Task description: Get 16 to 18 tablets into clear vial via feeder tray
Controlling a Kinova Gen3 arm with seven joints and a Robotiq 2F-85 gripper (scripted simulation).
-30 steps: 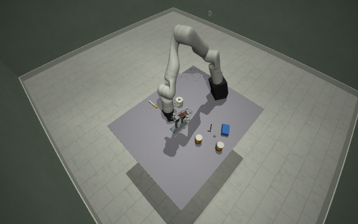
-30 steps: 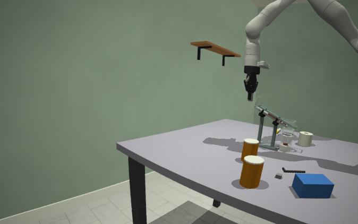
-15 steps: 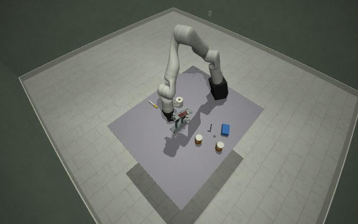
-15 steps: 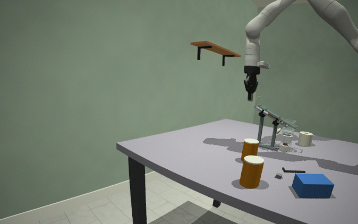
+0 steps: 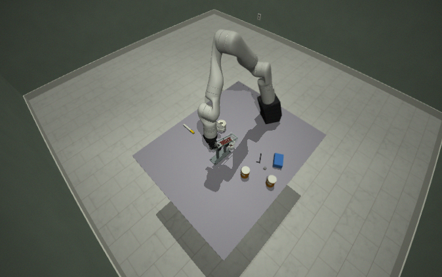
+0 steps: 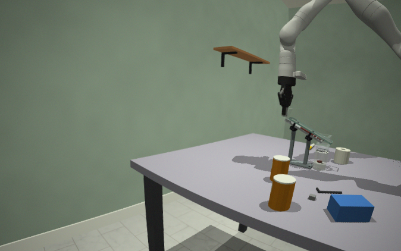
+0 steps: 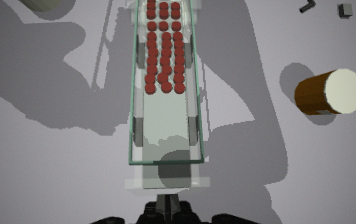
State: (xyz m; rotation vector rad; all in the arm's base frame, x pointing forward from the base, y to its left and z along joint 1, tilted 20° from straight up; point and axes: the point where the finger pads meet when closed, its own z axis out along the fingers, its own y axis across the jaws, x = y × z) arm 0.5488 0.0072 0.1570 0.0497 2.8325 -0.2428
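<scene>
The feeder tray (image 7: pixel 166 80) is a clear sloped channel on a grey stand (image 6: pixel 298 148), filled in its far part with several dark red tablets (image 7: pixel 164 55). It also shows in the top view (image 5: pixel 225 143). My gripper (image 6: pixel 284 112) is shut with nothing between the fingers and hangs just above the tray's raised near end (image 7: pixel 166 161); whether it touches the tray I cannot tell. The clear vial (image 6: pixel 321 154) stands on the table under the tray's low end, with a few red tablets at its bottom.
Two orange bottles with white caps (image 6: pixel 282 191) (image 6: pixel 279 167) stand in front of the stand. A blue box (image 6: pixel 350 207), a black hex key (image 6: pixel 328 191), a small grey cube (image 6: pixel 312 197), a white tape roll (image 6: pixel 341 155) and a yellow-tipped pen (image 5: pixel 188 128) lie around.
</scene>
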